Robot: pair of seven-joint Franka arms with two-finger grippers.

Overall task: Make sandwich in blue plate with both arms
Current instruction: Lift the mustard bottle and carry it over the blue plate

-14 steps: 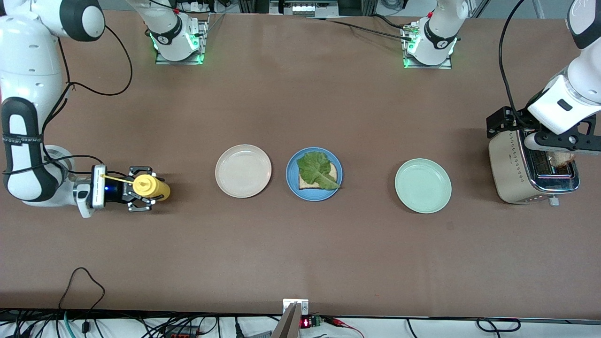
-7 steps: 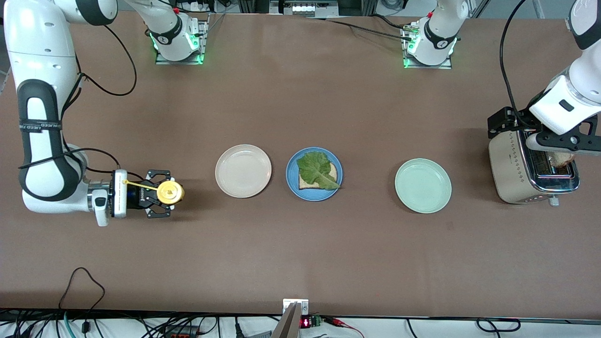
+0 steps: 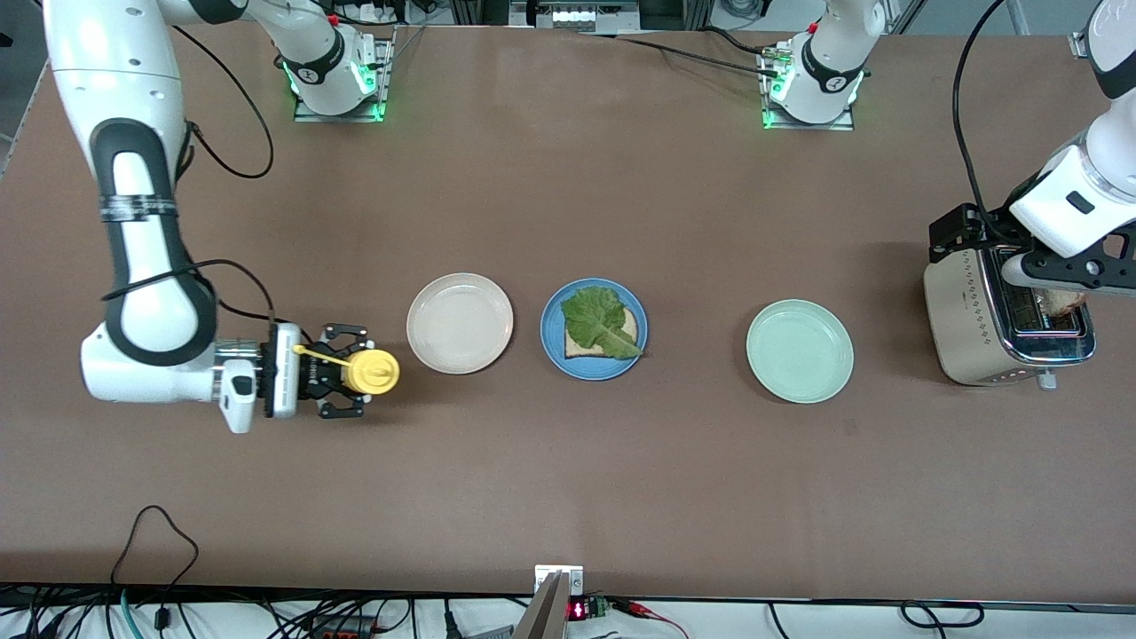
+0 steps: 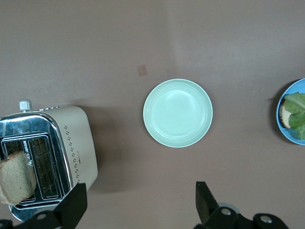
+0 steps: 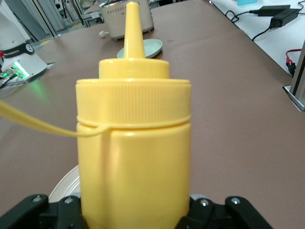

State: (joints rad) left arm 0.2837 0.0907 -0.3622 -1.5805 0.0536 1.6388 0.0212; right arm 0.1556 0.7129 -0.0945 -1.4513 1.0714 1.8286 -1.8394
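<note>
On the blue plate [image 3: 552, 330] lies one bread slice [image 3: 632, 327] with a green lettuce leaf [image 3: 596, 321] on top. A second bread slice [image 4: 16, 177] stands in the toaster [image 3: 967, 319] at the left arm's end of the table. My left gripper [image 3: 1069, 271] hangs open over the toaster, its fingers [image 4: 74, 206] holding nothing. My right gripper [image 3: 342, 383] is shut on an upright yellow squeeze bottle [image 3: 369, 371], well above the table beside the cream plate [image 3: 460, 322]. The bottle [image 5: 136, 157] fills the right wrist view.
A pale mint-green plate [image 3: 800, 351] lies between the blue plate and the toaster; it also shows in the left wrist view as the mint plate [image 4: 177, 112]. Cables run along the table edge nearest the front camera.
The right arm has carried the yellow bottle along the table toward the cream plate. The left gripper has stayed over the toaster, still open.
</note>
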